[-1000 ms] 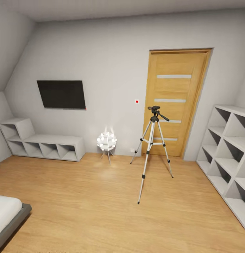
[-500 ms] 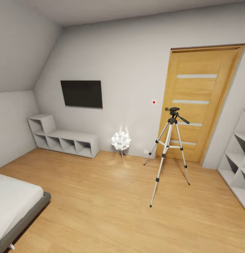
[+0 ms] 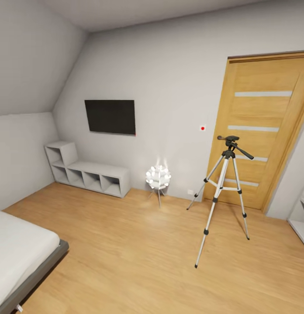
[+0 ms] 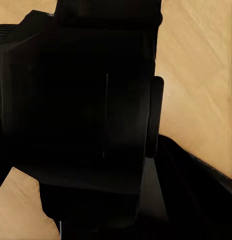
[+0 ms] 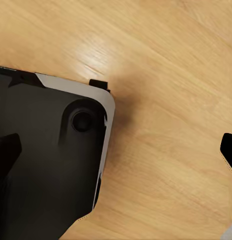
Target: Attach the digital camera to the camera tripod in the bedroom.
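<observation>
Where the pale grey wall meets the light wood plank floor (image 3: 139, 244) of the bedroom, you have one tall camera tripod (image 3: 222, 194) with silver telescoping legs, black joints and a black head with a long pan handle. It stands upright on three spread legs, just in front of the wooden door with four pale stripes (image 3: 265, 131), at the right of the head view. The floor between you and the tripod lies bare.

Other items, counted from the head view:
- one black flat wall screen (image 3: 110, 116), mounted left of the door;
- one small red spot on the wall (image 3: 202, 128), between screen and door;
- one low white cube shelf (image 3: 88, 174) against the wall under the screen, with a raised cube at its left end;
- one glowing white ball lamp on thin legs (image 3: 158, 178), between that shelf and the tripod, apart from both;
- one bed with a white mattress on a grey frame (image 3: 21, 257), lower left corner;
- an edge of a second white shelf (image 3: 300, 222), far right.

Left wrist view: a large black boxy shape (image 4: 81, 115) sits close to the lens over wood floor; you cannot tell what it is, nor how the left pincer stands.

Right wrist view: a black body with a silver rim (image 5: 51, 160) over the floor, and dark fingertips (image 5: 228, 150) at opposite borders, so the right pincer is spread wide with nothing between.
</observation>
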`<state>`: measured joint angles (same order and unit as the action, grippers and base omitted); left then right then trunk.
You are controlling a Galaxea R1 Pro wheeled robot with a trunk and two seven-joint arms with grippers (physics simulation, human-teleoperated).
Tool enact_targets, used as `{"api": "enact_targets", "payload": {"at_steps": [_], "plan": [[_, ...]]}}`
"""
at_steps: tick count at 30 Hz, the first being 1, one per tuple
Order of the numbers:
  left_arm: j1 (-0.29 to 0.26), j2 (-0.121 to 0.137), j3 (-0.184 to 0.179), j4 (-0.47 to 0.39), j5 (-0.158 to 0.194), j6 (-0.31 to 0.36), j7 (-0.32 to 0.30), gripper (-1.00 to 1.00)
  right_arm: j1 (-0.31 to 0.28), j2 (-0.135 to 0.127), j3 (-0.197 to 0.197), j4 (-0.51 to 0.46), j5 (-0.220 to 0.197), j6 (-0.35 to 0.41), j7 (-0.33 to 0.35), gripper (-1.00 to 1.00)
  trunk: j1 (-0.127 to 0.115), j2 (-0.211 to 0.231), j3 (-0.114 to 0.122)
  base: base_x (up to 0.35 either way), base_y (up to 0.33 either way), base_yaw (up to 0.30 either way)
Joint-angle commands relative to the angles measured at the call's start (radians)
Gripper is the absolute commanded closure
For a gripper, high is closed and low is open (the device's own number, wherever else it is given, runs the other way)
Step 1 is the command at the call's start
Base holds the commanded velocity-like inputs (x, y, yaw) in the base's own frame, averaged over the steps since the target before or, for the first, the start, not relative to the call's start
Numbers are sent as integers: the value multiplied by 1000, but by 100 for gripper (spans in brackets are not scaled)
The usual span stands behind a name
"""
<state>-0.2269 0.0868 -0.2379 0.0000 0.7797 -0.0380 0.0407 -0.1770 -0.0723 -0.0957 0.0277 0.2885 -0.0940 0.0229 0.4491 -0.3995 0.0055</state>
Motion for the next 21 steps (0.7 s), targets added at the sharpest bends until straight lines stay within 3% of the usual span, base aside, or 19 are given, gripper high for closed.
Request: {"api": "enact_targets", "payload": {"at_steps": [1,21], "plan": [[0,0,-9,0,4,0,2,100,-1,-1,-9,3,8,-5,1,-100,1,-1,0,314,0,9],[0,-9,-9,-2,4,35,1,100,-1,0,-9,3,7,-6,-1,-100,1,-1,0,328,0,1]]}}
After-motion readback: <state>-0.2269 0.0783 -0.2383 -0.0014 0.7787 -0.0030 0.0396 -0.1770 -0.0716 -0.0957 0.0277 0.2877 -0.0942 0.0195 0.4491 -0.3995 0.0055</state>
